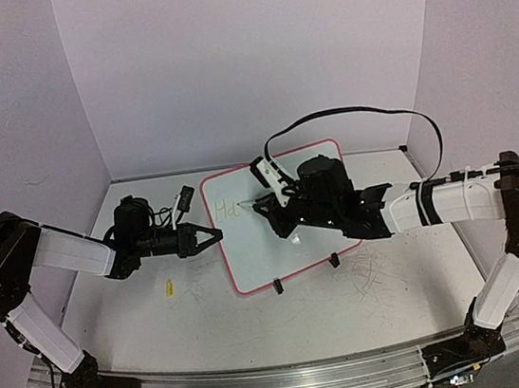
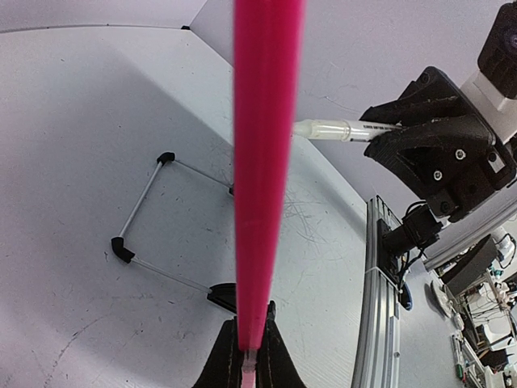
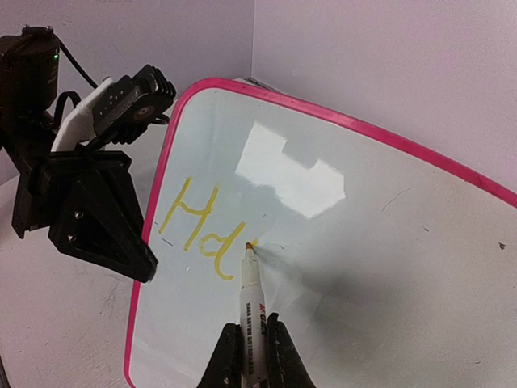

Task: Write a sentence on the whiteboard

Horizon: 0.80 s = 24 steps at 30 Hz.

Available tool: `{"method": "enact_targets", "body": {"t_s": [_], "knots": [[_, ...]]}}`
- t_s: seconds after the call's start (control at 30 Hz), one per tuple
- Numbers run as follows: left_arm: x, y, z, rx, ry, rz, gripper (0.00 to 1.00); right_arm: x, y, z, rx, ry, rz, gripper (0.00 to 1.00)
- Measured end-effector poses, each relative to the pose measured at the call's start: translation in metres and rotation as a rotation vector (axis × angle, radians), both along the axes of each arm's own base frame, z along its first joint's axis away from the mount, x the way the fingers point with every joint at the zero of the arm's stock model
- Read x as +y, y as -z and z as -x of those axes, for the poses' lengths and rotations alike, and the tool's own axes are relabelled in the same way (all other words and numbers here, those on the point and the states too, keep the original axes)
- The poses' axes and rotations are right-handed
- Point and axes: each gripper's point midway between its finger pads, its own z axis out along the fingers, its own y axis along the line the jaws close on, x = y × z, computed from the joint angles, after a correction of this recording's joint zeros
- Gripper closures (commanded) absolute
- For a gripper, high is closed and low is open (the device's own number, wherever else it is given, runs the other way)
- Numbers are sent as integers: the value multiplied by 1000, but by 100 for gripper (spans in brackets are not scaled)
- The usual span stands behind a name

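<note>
The whiteboard with its red-pink rim lies tilted in the middle of the table on two black clip feet. My left gripper is shut on its left rim, which fills the left wrist view. My right gripper is shut on a white marker. The marker's orange tip touches the board just right of the yellow letters "Ha", the start of the sentence. In the top view those letters sit at the board's upper left, just left of the right gripper.
A small yellow piece lies on the scratched tabletop left of the board. A black cable arches over the right arm. Purple walls close in the back and sides. A thin wire frame shows behind the board.
</note>
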Motion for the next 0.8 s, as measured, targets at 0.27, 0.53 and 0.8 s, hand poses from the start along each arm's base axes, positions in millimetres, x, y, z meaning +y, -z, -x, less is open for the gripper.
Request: {"method": "enact_targets", "body": {"t_s": [0.27,0.53,0.8], "knots": [[0,0,0,0,0,0,100,0,2,1,14,2,-1,100],[-1,-1,-1,1,-1,-1,100,2,20,14,57,-11,15,100],[-1,-1,-1,4,-1,-3,100,2,37,27,95,-30,45,100]]}}
